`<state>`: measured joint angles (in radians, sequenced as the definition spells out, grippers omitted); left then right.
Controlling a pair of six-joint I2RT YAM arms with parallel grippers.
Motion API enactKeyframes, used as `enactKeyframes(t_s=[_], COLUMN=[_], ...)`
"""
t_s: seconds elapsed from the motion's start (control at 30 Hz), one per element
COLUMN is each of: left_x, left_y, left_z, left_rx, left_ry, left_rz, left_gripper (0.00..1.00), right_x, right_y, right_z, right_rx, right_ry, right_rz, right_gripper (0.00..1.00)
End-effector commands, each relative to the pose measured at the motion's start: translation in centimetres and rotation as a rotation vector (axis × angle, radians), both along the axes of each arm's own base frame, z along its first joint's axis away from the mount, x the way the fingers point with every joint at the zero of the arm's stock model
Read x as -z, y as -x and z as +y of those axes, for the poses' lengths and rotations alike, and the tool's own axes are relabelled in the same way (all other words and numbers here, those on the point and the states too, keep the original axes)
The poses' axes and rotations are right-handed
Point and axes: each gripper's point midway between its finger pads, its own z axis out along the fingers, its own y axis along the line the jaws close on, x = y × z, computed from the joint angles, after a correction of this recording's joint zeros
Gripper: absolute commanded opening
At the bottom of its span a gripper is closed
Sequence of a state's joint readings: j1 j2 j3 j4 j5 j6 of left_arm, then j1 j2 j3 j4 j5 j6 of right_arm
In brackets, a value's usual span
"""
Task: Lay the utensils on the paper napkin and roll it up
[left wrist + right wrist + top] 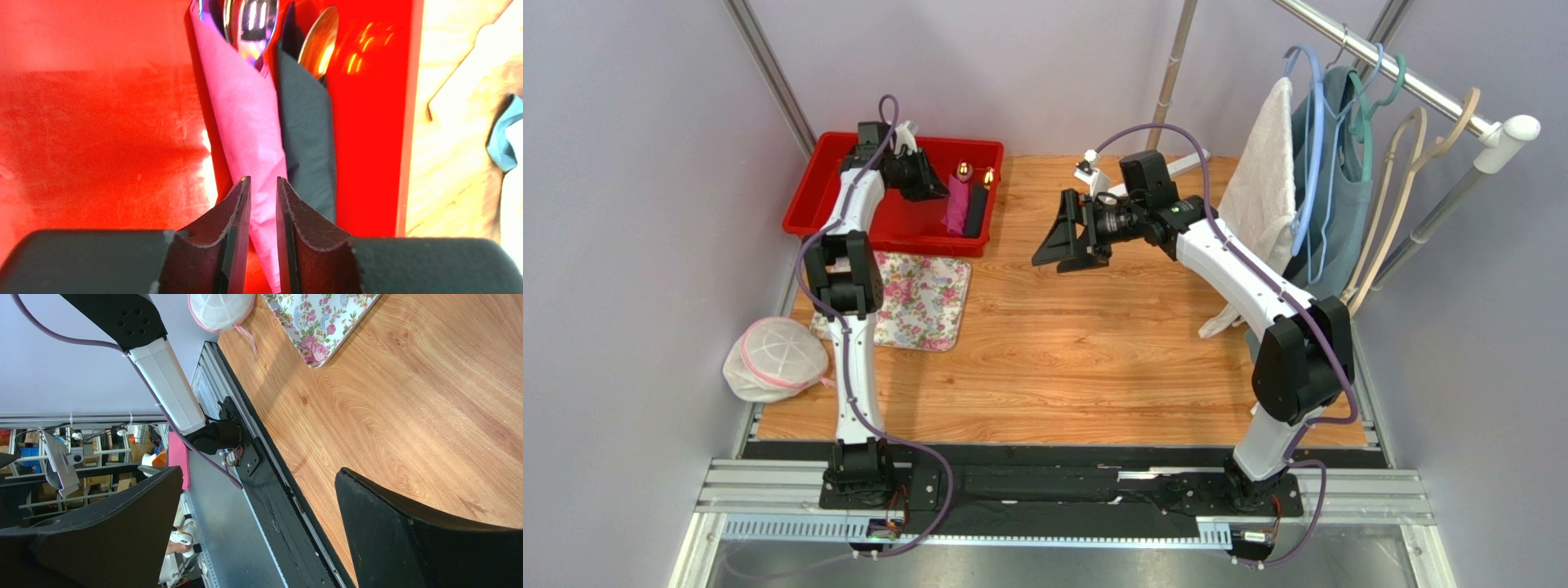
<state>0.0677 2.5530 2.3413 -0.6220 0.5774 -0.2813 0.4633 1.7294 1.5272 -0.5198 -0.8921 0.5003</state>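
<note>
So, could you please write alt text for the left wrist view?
The left tool, fingers almost together, straddles the narrow end of a magenta-pink rolled paper napkin holding shiny purplish metal utensils, lying in a red plastic tray. Beside it lies a dark grey napkin roll with a gold spoon.

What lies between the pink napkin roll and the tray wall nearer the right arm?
A dark napkin roll holding a gold spoon, against the pink napkin roll; then bare red tray floor. The left wrist view shows it.
</note>
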Motion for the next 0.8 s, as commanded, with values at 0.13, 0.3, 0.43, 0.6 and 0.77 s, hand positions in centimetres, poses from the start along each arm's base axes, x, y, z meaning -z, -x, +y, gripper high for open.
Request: enactKeyframes(t_s=[0.13,0.3,0.43,0.6,0.77], left_x=[0.3,0.1,-2.3,-9.5,-16.2], left_y=[-0.4,-0.2,-0.5,-0.2,2.8], left_z=[0.1,-0.1,1.1,2.8,2.8], left_rx=[-0.028,-0.028,-0.062,-0.085,-0.018], left_ry=[0.026,0.039,0.012,-0.073,-0.159], left_rz=[0.023,0.030,-0.048,-0.197,-0.287], left_gripper=[0.28,0.36,0.44,0.55,0.83], right_x=[-2.1,-2.0,-2.1,-3.3,-4.5], right_y=[-0.5,-0.5,-0.8,-2.3,-3.8], right_z=[0.2,0.3,0.1,-1.5,-4.3], right_rx=[-0.007,-0.008,0.001,0.047,0.118], right_ry=[-0.037,-0.036,-0.030,-0.012,0.045], right_rz=[-0.038,-0.040,-0.054,-0.130,-0.246], right_gripper=[0.99,0.99,0.99,1.00,1.00])
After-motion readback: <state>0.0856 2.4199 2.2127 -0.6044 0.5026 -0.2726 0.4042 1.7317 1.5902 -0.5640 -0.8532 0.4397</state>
